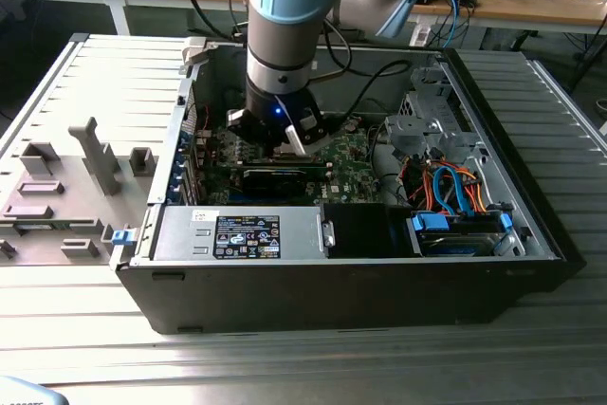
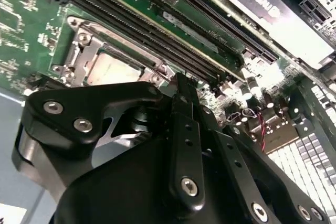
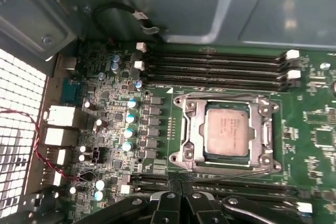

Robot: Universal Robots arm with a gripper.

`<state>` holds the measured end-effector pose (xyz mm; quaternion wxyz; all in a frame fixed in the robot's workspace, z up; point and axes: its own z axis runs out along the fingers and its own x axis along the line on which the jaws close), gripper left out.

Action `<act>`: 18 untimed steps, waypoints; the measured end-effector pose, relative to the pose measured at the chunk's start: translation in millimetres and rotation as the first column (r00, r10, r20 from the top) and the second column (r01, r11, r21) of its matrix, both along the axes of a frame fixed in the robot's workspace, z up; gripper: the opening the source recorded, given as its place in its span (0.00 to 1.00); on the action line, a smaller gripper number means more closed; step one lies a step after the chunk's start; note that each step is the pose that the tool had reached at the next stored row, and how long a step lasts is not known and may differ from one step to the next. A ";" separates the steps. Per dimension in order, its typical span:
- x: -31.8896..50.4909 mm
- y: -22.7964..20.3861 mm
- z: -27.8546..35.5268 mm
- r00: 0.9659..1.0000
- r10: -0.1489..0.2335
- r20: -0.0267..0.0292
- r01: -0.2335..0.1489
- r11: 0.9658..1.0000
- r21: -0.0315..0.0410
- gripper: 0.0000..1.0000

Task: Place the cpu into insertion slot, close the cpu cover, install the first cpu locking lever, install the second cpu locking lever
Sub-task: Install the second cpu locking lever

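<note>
the open computer case (image 1: 360,282) lies flat on its side, i think so that the green motherboard (image 3: 315,129) faces up and the arm can reach it from above. the arm comes down into the case, and the gripper (image 3: 181,190) hangs low over the board, just beside the insertion slot (image 3: 184,150), at the side of the long black memory slots (image 3: 220,187). its two black fingers (image 2: 186,124) are pressed together with nothing between them, and their tips point down near a thin locking lever (image 3: 226,176) that runs along the edge of the slot. the cpu cover (image 3: 193,129) lies down flat on the slot, a silver-grey metal frame with a square window. the cpu (image 3: 227,131) sits inside the slot and shows through this window: a small flat square, dull grey, with a slightly stained top.
</note>
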<state>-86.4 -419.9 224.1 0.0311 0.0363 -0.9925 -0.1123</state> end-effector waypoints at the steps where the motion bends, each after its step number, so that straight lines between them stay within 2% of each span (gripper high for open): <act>1: -0.3 0.1 -1.8 1.000 0.001 0.000 -0.001 1.000 0.000 0.11; 3: -0.4 0.9 -5.8 1.000 0.004 0.000 -0.004 1.000 0.000 0.11; 5: -1.3 5.0 -12.1 1.000 0.015 0.000 -0.015 1.000 0.000 0.11; 8: -4.9 7.8 -16.4 1.000 0.021 0.000 -0.021 1.000 0.000 0.11; 10: -6.6 7.9 -18.9 1.000 0.022 0.000 -0.022 1.000 0.001 0.11; 15: -7.2 8.1 -20.6 0.999 0.035 0.000 -0.035 0.999 0.002 0.11; 18: -7.2 10.6 -20.8 0.998 0.060 0.000 -0.060 0.998 0.003 0.11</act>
